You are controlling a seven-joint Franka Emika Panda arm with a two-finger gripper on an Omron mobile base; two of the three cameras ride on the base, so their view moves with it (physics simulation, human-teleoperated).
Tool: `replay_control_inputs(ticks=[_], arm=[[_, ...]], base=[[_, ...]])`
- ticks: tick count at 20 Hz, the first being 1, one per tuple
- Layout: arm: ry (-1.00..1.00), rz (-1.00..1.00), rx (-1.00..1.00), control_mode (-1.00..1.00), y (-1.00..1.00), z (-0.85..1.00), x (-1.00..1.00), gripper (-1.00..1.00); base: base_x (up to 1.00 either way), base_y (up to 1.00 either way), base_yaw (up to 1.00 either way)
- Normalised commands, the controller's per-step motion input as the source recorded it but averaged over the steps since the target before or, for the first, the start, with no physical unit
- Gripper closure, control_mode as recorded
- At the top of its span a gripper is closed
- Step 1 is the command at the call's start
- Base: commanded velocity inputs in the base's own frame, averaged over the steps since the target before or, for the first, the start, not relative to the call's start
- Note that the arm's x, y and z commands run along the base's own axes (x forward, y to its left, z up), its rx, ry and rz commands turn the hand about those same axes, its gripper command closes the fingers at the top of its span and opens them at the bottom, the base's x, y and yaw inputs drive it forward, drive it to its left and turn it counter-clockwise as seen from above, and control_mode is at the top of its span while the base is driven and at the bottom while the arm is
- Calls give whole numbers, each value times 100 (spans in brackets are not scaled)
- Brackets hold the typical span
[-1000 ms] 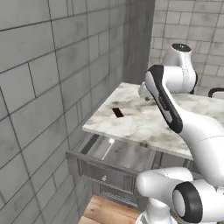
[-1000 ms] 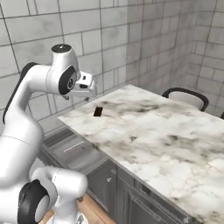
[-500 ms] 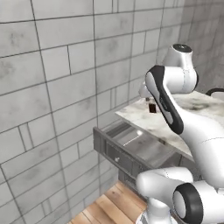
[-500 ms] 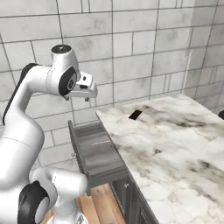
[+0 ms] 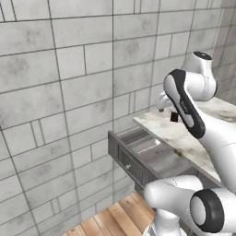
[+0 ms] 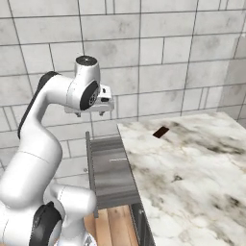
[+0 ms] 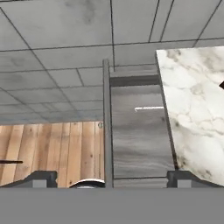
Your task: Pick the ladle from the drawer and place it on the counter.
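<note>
Ladle (image 7: pixel 148 107) in open drawer (image 7: pixel 140 131)

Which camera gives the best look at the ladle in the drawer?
The hand view: it looks straight down on the ladle, a pale sliver lying across the open drawer. The right base view shows it small; the left base view shows a faint streak.

Gripper (image 6: pixel 99 111) hangs high over the pulled-out drawer (image 6: pixel 111 185), near its wall end. Ladle (image 6: pixel 117 159) lies flat on drawer floor below gripper, crosswise, w/ handle toward the drawer front. Counter sits just beside drawer, to gripper's side. Small block (image 6: pixel 160 131) on counter, further off, near tiled wall (image 6: pixel 144 57) behind.
</note>
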Motion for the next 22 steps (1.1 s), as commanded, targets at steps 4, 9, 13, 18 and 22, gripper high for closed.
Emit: replay_control_inputs(ticks=[4, 9, 13, 18, 22], arm=[[9, 14, 0, -100, -1, -59, 18, -100], [11, 1, -2, -100, 4, -78, 23, -100], [9, 0, -6, -100, 12, -97, 23, -100], [13, 0, -6, -100, 15, -100, 31, -100], [14, 0, -6, -100, 30, -100, 27, -100]], base=[[0, 0, 0], [0, 0, 0], [0, 0, 0], [0, 0, 0], [0, 0, 0]])
